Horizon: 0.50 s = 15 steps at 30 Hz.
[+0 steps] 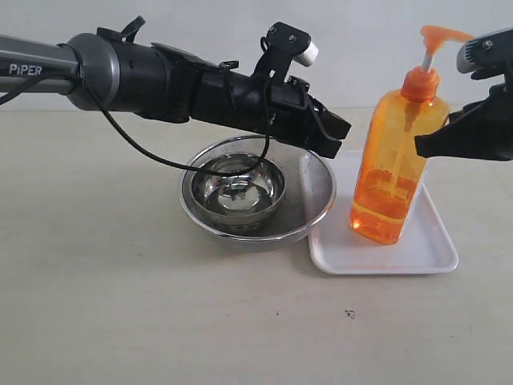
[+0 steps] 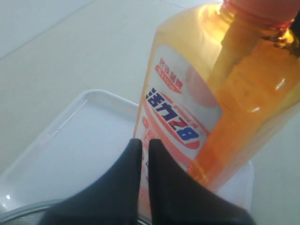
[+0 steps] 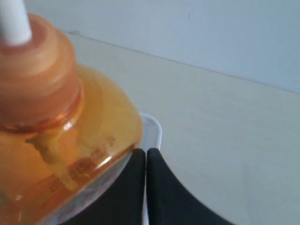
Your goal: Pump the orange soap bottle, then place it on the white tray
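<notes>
Standing on the white tray point(image 1: 417, 253), the orange soap bottle point(image 1: 393, 168) rests on its base in the tray's middle, and in the exterior view it appears to lean a little toward the right. Its pump head point(image 1: 441, 34) is raised on a white stem, spout pointing right. The liquid fills about the lower half of the body.

My right claw point(image 1: 421, 146) is at the bottle's right shoulder. In the right wrist view the right claw point(image 3: 145, 152) has both fingers pressed together with only a thin seam between them, so it is closed and grips nothing. The tips lie just beside the curved shoulder of the bottle point(image 3: 70, 131); I cannot tell whether they touch it. A corner of the tray point(image 3: 152, 129) shows beyond.

My left claw point(image 1: 341, 136) hangs in the air to the left of the bottle, apart from it, tips aimed at its upper body. In the left wrist view the left claw point(image 2: 144, 143) is likewise closed and empty, pointing at the white-and-red label point(image 2: 180, 112).

A steel bowl point(image 1: 317, 200) sits just left of the tray, its rim overlapping the tray's left edge, with a smaller bowl point(image 1: 240, 188) inside it. A black cable point(image 1: 144, 152) droops from my left arm above them. All stand on the pale counter point(image 1: 120, 305).
</notes>
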Each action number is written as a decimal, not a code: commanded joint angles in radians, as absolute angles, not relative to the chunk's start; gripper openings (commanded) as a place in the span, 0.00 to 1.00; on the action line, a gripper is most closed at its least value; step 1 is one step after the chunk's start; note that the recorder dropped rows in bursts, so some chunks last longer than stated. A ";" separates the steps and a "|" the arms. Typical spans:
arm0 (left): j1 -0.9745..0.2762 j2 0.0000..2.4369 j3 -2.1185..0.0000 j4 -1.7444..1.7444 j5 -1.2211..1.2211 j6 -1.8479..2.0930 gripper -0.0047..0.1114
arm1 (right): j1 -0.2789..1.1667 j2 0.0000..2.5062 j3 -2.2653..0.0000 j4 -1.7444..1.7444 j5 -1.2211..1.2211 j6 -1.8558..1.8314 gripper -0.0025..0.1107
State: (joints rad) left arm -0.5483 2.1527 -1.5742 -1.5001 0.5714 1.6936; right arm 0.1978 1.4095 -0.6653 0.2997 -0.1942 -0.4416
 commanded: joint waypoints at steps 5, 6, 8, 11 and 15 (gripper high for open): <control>-0.570 2.154 -1.576 -1.538 0.579 1.704 0.08 | 0.198 1.410 -0.721 0.298 -0.202 -0.481 0.02; -0.571 2.154 -1.576 -1.538 0.579 1.706 0.08 | 0.198 1.410 -0.721 0.298 -0.199 -0.481 0.02; -0.578 2.154 -1.576 -1.538 0.572 1.706 0.08 | 0.198 1.410 -0.721 0.298 -0.137 -0.481 0.02; -0.578 2.154 -1.576 -1.538 0.572 1.706 0.08 | 0.198 1.410 -0.721 0.298 -0.125 -0.481 0.02; -0.579 2.154 -1.576 -1.538 0.576 1.706 0.08 | 0.198 1.415 -0.721 0.298 -0.127 -0.507 0.02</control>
State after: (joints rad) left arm -0.5705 2.1527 -1.5742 -1.5233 0.5733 1.7018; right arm 0.1978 1.4099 -0.7148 0.2997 -0.1279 -0.4928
